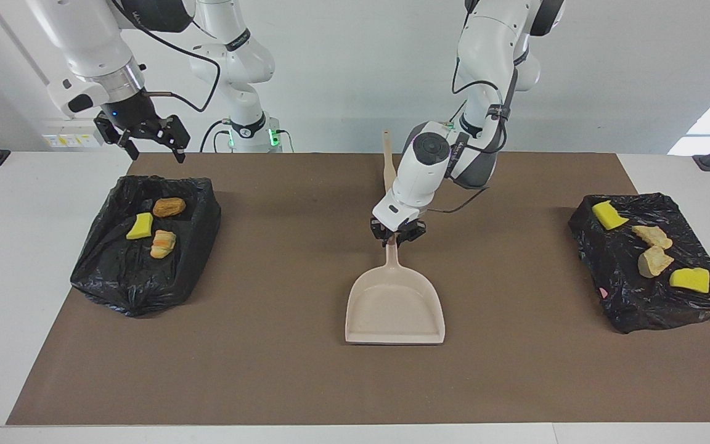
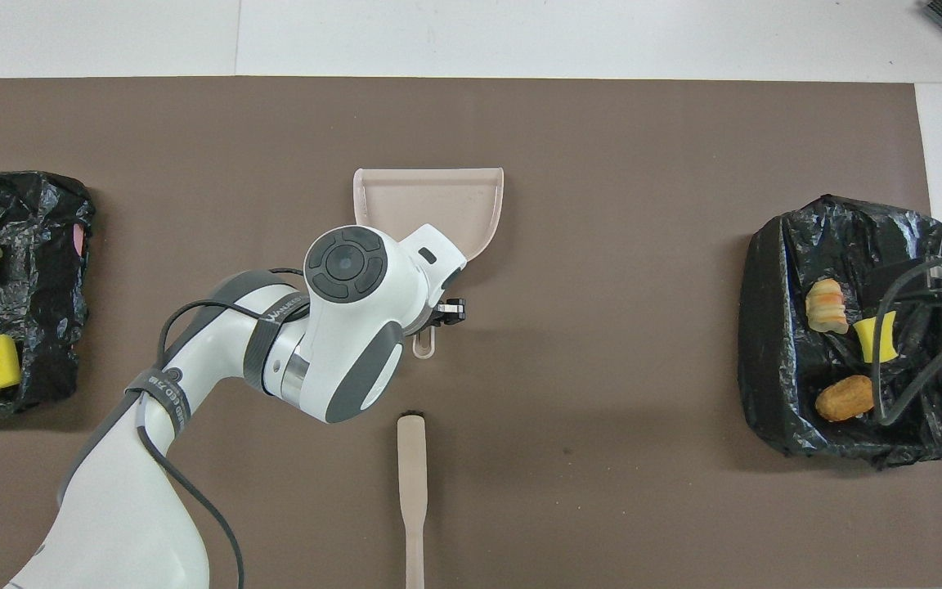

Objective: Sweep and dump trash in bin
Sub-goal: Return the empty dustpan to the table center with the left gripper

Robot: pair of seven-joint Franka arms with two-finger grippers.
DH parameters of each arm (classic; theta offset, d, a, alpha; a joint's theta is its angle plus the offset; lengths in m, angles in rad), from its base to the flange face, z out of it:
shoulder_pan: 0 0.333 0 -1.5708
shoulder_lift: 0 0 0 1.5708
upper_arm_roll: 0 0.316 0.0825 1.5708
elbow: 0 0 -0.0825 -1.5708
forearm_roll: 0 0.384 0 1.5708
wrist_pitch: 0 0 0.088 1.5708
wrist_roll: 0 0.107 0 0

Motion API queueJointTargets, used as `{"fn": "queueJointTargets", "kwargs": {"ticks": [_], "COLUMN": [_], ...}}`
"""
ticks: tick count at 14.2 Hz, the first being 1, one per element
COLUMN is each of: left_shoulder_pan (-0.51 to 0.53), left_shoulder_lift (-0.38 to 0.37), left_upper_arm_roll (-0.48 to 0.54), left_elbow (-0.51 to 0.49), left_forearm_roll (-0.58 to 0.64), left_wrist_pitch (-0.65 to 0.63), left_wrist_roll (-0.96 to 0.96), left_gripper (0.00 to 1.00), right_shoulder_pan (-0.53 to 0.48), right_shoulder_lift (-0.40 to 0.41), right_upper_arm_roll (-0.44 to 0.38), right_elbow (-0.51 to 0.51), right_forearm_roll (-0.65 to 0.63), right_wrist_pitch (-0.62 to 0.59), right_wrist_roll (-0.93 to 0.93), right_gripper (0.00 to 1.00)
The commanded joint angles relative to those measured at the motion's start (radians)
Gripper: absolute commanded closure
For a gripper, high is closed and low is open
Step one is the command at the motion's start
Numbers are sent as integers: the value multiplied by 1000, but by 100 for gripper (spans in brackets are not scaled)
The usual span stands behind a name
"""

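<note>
Beige plastic is what the left gripper (image 1: 397,236) is clamped on: its jaws are closed narrow on the handle of the dustpan (image 1: 395,308), whose pan sits at mid-table on the brown mat (image 1: 306,376), mouth turned away from the robots. Just nearer the robots lies the brush (image 1: 387,169), untouched. The right gripper (image 1: 145,137) waits with jaws wide high above the bin (image 1: 139,271) at its end of the table. The trash is all in the two black-bagged bins: three scraps (image 1: 159,227) in that one, four scraps (image 1: 654,251) in the other bin (image 1: 644,302) at the left arm's end. No loose piece shows on the mat, so the task looks close to done and the pan looks empty.

The main risk is the grip itself: the handle is thin and smooth and held near its end, so the wide pan could swivel or droop between the fingers if swung fast. Set down carelessly, the handle could land on the brush close by and knock it askew. A low sweep toward either bin could snag the loose bag and drag scraps out
</note>
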Motion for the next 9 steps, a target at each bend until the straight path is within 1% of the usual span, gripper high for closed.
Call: {"fn": "queueJointTargets", "kwargs": {"ticks": [1, 2, 3, 4, 5, 6, 9], "left_shoulder_pan": [-23, -19, -10, -2, 36, 55, 61], "left_shoulder_lift": [5, 5, 5, -4, -28, -62, -82], "left_upper_arm_roll": [20, 20, 23, 26, 26, 26, 31], "left_elbow": [6, 6, 12, 12, 18, 21, 26], "left_forearm_roll": [16, 16, 18, 18, 16, 16, 15], "left_wrist_pitch": [12, 2, -6, -23, -77, -125, -158], "left_wrist_roll": [-27, -24, -12, -9, -7, -1, -12], "left_gripper": [100, 100, 85, 55, 1, 0, 0], "right_shoulder_pan": [-6, -6, -6, -6, -6, -6, -6], "right_shoulder_lift": [-7, -7, -7, -7, -7, -7, -7], "right_upper_arm_roll": [5, 5, 5, 5, 5, 5, 5], "right_elbow": [-2, -2, -2, -2, -2, -2, -2], "right_forearm_roll": [19, 19, 19, 19, 19, 19, 19], "right_wrist_pitch": [10, 10, 10, 10, 10, 10, 10], "right_wrist_roll": [14, 14, 14, 14, 14, 14, 14], "right_gripper": [0, 0, 0, 0, 0, 0, 0]}}
